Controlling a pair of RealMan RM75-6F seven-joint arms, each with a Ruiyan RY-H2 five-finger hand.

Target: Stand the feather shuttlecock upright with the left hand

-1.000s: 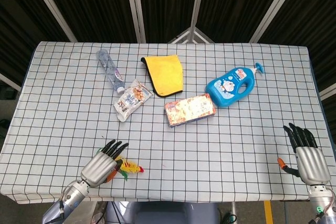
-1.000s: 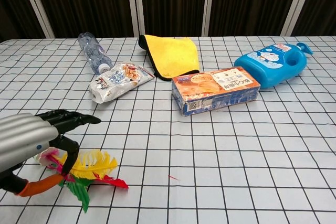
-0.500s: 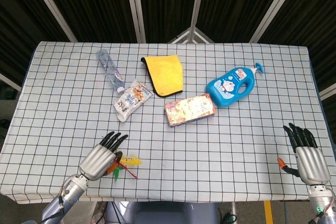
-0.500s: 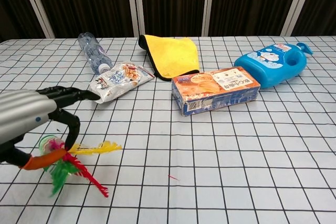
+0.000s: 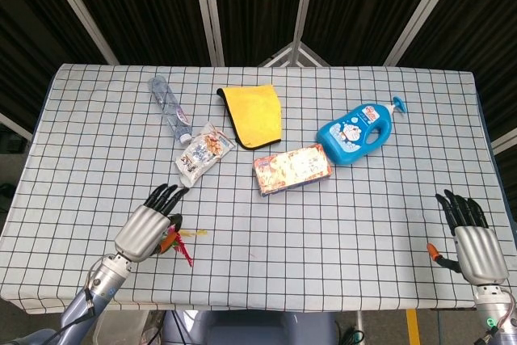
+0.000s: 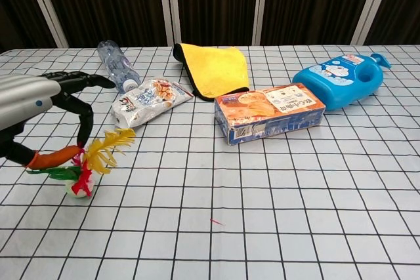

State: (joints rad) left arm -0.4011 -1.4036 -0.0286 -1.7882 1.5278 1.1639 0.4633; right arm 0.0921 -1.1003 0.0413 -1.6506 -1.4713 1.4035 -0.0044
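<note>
Left hand: the left hand [image 6: 36, 113] curves over the shuttlecock, its dark fingers [image 6: 77, 93] arched down and its orange thumb tip against the feathers, pinching them; in the head view it [image 5: 147, 228] sits near the front left edge of the worktop.
Shuttlecock: the shuttlecock [image 6: 88, 162] is directly under the fingers, its white base down on the cloth and its yellow, red and green feathers tilted up and outward; in the head view only its red and yellow feathers [image 5: 179, 241] show, just beside the hand.
Worktop: the worktop [image 6: 275, 188] carries a white cloth with a black grid.
Beyond the hand: a snack packet [image 6: 146, 101] lies near, further back from the fingertips; a clear plastic bottle [image 6: 116, 63] lies on its side behind that, touching it.
Further out: a yellow cloth [image 6: 213, 69] lies folded at the back; a printed box [image 6: 269, 111] lies in the middle; a blue pump bottle [image 6: 340, 80] lies on its side at the far right.
Right hand: the right hand [image 5: 472, 241] rests at the front right corner, well apart from everything, fingers straight and spread, holding nothing.
</note>
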